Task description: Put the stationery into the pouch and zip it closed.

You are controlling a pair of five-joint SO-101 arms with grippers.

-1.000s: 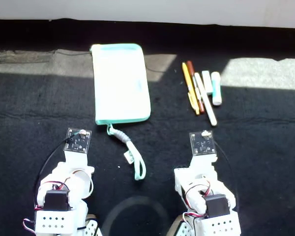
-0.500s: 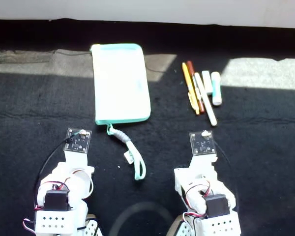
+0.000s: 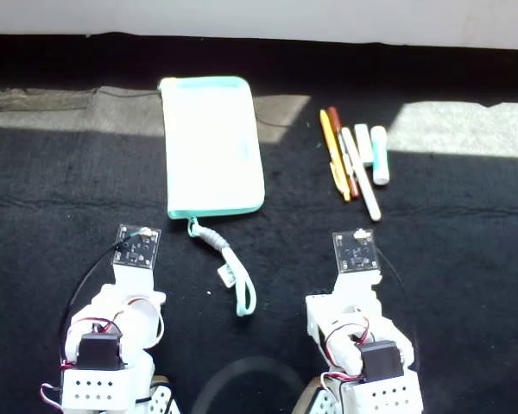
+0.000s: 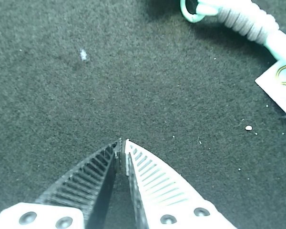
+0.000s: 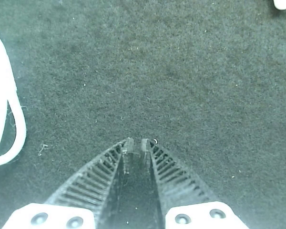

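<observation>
Evidently nothing has shifted over the last second: both arms sit folded at the near edge of the table, and every object lies exactly where it did. That stillness suggests the task has not truly begun, with no item picked up and the pouch untouched.

The left gripper (image 4: pixel 122 143) hangs just above the black cloth (image 3: pixel 69 198) with its fingers pressed together at the tips, holding nothing. The right gripper (image 5: pixel 136 142) hangs likewise over bare cloth, its fingers all but closed with only a slim gap between them, and it is also empty.

The pouch (image 3: pixel 211 147), white with a mint zip border, lies flat toward the far edge of the table, ahead of the left arm. Its wrist strap (image 3: pixel 231 269) trails from the near corner back toward the arms, a small tag (image 4: pixel 281 86) on it. Whether the zip is open cannot be told from here.

The stationery lies in a tight row toward the far right, well apart from the pouch: a yellow pen (image 3: pixel 333 155), a brown pen (image 3: pixel 343 148), a white pen (image 3: pixel 362 175), and a white and teal marker (image 3: pixel 379 155).

Judging from this, the whole job remains: open the pouch if needed, carry each piece across, then zip it.
</observation>
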